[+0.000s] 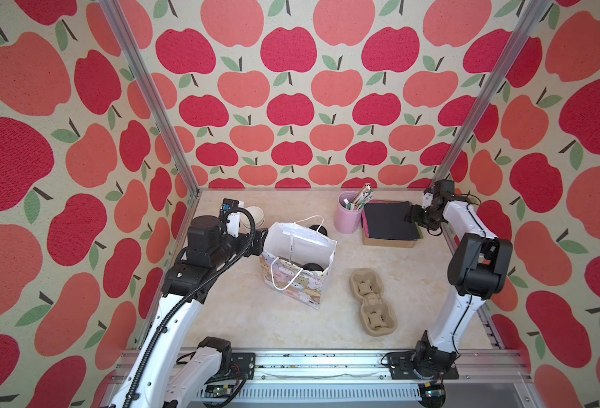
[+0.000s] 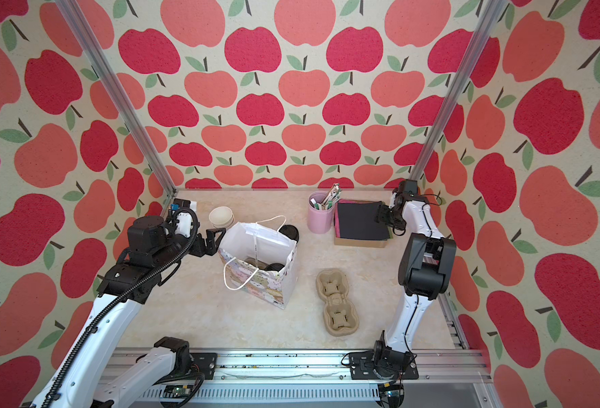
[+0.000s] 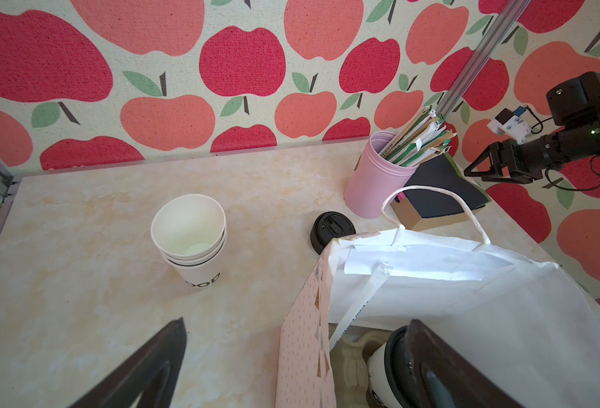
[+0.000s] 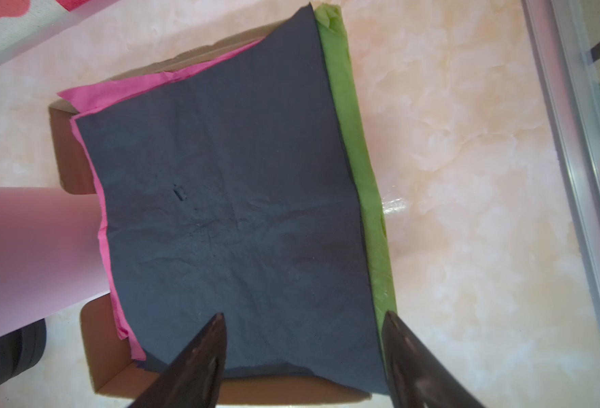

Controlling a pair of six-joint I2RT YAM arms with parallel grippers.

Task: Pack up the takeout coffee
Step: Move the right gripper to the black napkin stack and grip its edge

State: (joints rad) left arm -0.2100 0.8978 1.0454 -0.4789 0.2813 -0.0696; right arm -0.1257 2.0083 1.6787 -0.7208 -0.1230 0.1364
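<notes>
Every wall (image 1: 291, 106) is cream cloth printed with crimson and coral apples, green leaves and dark stems. The bench (image 1: 242, 318) is pale cream, marbled with peach. The paper bag (image 1: 300, 284) is white inside, with pastel cartoon animals outside. In it, the takeout coffee (image 3: 379, 369) shows white under a black lid. The pink cup (image 1: 347, 219) is plain. A black napkin (image 4: 238, 212) tops pink and green ones in a brown box (image 4: 72, 152). The cup carrier (image 1: 372, 303) is tan.

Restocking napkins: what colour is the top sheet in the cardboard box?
The top sheet is black; clearest in the right wrist view.
</notes>
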